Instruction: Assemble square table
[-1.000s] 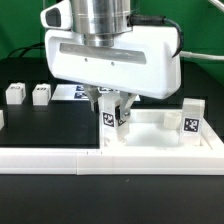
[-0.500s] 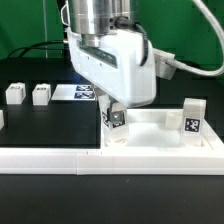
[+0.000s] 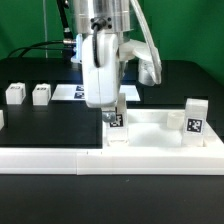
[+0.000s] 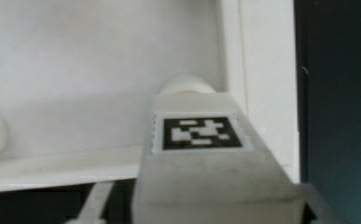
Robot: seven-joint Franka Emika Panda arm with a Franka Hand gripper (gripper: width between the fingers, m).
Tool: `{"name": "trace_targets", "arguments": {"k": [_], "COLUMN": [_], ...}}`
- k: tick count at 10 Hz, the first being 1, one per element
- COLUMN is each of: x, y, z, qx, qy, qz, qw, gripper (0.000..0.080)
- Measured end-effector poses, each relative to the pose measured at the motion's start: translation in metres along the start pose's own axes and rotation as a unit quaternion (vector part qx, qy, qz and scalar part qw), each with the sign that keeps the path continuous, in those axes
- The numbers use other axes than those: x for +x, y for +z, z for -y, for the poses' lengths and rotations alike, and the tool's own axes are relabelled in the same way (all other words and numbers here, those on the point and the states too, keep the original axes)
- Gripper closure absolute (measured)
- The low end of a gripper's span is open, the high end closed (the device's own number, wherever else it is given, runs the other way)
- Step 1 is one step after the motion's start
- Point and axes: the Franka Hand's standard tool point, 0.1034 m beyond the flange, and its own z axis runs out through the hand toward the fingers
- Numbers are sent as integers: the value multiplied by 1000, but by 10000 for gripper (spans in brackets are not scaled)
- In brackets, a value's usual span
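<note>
1. Currently I count four legs in the exterior view. The corner leg (image 3: pixel 116 121) is directly under my tool (image 3: pixel 116 108). The right leg (image 3: pixel 192 116) stands upright at the near corner on the exterior view's right. One loose leg (image 3: pixel 14 93) and another loose leg (image 3: pixel 41 94) sit side by side on the black table (image 3: pixel 50 125), well apart from the rest.
2. One tabletop (image 3: pixel 150 131), a white tray with a raised rim, lies on the table on the exterior view's right, and both upright legs stand in it.
3. One long white rail (image 3: pixel 60 156) runs along the front, just beside the tabletop's near edge.
4. One marker board (image 3: pixel 68 92) lies flat behind my tool.
5. The markings I can see are black-and-white square tags: one on the corner leg, one on the right leg, and several on the marker board. Their patterns are too small to read as writing.
6. My tool is seen side-on around the corner leg, and I cannot tell whether it is gripping the leg or has let go.
7. The wrist view shows the corner leg (image 4: pixel 200 165) close up with its tag (image 4: pixel 200 133) sharp. A round socket (image 4: pixel 191 88) is just beyond it, in the angle of the tabletop (image 4: pixel 88 60). The loose legs and the marker board show only in the exterior view.
</note>
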Motion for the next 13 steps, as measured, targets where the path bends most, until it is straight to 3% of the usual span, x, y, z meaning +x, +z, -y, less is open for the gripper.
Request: {"name": "trace_targets", "arguments": {"k": [1,2,3,6,7,8,10,11,13], "x": [-2,-9,-17,-16,-16,-18,-8,-6,-7], "y": [0,-3,-5,-4,-4,-2,-3,-8,-6], "z": [-1,-2,-2,-3,-2,0,7,14,12], "qx": [-4,-8,-9,-11,-13,-5,7,14,14], "qy": [-44,-134,-258,-357,-418,-508,-603,-603,-582], "qz": [-4,-10,-19,-16,-20,-32,-48,-51,-50], "qw": [999,991,966,934,908,861,796,796,811], "gripper": [280,280,175,150,150,150,150,150,163]}}
